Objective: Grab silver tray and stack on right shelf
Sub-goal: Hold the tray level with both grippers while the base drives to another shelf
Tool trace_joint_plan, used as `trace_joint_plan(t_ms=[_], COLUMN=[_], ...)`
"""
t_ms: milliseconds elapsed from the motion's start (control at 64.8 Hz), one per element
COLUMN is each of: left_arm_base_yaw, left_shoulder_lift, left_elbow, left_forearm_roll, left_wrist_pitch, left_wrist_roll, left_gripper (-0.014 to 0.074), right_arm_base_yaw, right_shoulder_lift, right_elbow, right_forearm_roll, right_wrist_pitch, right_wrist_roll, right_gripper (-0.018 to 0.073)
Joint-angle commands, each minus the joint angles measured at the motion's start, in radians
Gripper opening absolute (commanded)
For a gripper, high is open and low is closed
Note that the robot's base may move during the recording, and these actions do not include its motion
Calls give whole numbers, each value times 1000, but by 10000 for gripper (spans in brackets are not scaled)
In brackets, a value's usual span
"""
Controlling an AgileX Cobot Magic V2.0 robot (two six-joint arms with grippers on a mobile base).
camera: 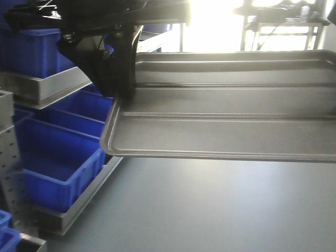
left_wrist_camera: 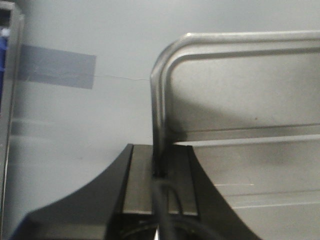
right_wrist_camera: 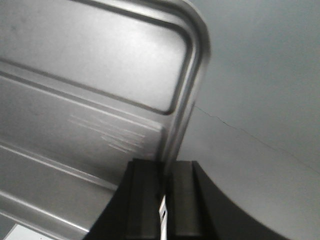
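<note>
The silver tray [camera: 226, 113] is held level in the air above the grey floor, its two long ribs showing. My left gripper [camera: 119, 89] is shut on the rim of its left short end. In the left wrist view the black jaws [left_wrist_camera: 160, 165] pinch the tray's [left_wrist_camera: 240, 100] rim just below a rounded corner. In the right wrist view my right gripper [right_wrist_camera: 163, 177] is shut on the rim of the tray's [right_wrist_camera: 90, 85] other short end. The right gripper is outside the front view. The right shelf with white rollers is out of view.
A rack at the left holds blue plastic bins [camera: 58, 157] in grey metal trays [camera: 47, 86] on two levels. A perforated metal post [camera: 8, 152] stands at the far left. Bright windows and a frame [camera: 278, 23] lie behind. Grey floor [camera: 199, 210] spreads below.
</note>
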Motion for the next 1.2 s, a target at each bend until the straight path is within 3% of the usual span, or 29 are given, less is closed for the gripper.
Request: trace_joint_plan(t_ms=[0,1189], left_arm_base_yaw=[-6,-6], left_shoulder_lift=[-49,-49], left_elbow=[-25,-25], left_forearm_roll=[53,49], left_wrist_pitch=[0,12], left_wrist_roll=[15,15], left_gripper=[-93,-93], right_arm_base_yaw=[-3,-3], right_shoulder_lift=[-22,-22], right_elbow=[-26,-26], right_forearm_roll=[-42,-42], right_wrist_pitch=[-6,-6], right_wrist_roll=[-40,-40], right_gripper=[57,57])
